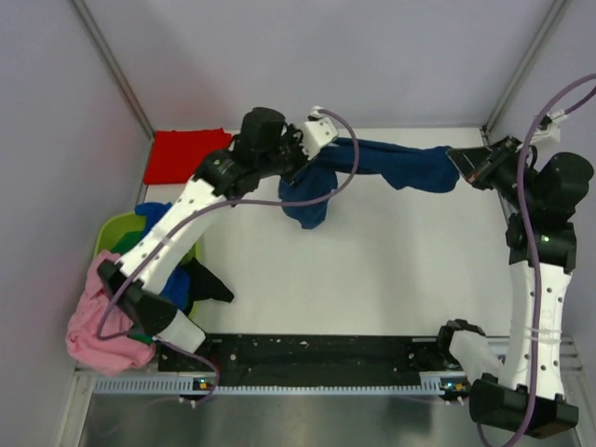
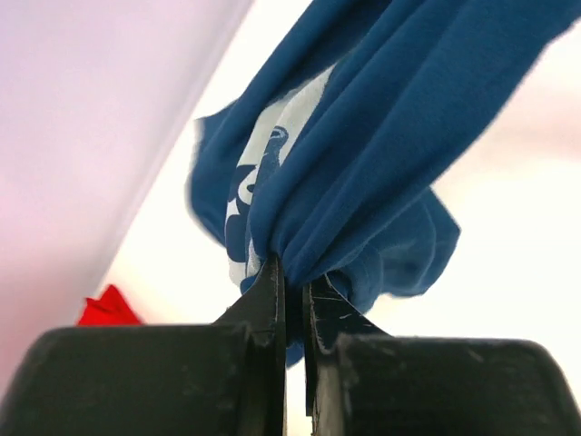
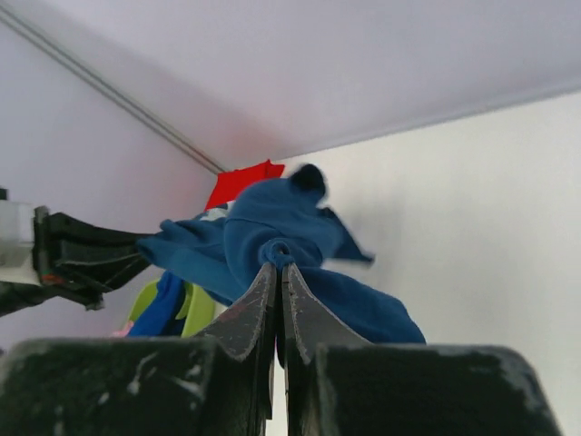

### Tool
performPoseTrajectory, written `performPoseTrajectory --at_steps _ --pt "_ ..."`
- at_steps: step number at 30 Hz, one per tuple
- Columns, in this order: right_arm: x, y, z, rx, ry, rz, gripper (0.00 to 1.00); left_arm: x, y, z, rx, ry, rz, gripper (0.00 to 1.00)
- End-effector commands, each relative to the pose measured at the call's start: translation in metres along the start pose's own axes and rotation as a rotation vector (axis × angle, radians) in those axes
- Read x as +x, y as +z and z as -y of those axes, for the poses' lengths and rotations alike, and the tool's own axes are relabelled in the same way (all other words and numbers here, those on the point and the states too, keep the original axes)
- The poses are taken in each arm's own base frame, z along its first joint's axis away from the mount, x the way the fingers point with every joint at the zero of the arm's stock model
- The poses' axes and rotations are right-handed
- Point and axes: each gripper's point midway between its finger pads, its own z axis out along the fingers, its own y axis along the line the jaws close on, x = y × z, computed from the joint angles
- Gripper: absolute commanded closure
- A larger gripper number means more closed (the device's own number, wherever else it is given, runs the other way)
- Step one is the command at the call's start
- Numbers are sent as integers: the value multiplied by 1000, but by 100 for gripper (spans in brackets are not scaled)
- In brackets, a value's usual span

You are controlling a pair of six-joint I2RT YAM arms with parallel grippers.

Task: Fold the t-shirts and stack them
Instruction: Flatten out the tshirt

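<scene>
One navy t-shirt [image 1: 396, 165], bunched, sagging, pale print [image 2: 272, 150], pinched by left claw [image 2: 290, 272] and right claw [image 3: 278, 270]

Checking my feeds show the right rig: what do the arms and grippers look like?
The left arm and right arm have white links with black joints and bases; a purple cable loops along each. The left gripper and right gripper have black, tapered, scuffed fingers.
</scene>
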Motion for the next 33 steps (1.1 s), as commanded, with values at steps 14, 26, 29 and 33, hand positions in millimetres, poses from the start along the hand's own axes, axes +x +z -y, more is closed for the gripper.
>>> performPoseTrajectory --at_steps 14,26,29,33 --pt "-34 -132 -158 -163 -329 136 100 -2 -203 60 49 206 69 100" --pt "-71 -2 -14 115 -50 229 100 39 -41 -44 -73 114 -247 100" --pt "-60 40 18 179 -52 194 100 44 14 -44 -2 143 -244 100" --pt "-49 79 39 208 -71 106 100 43 63 -62 -23 140 -243 100"
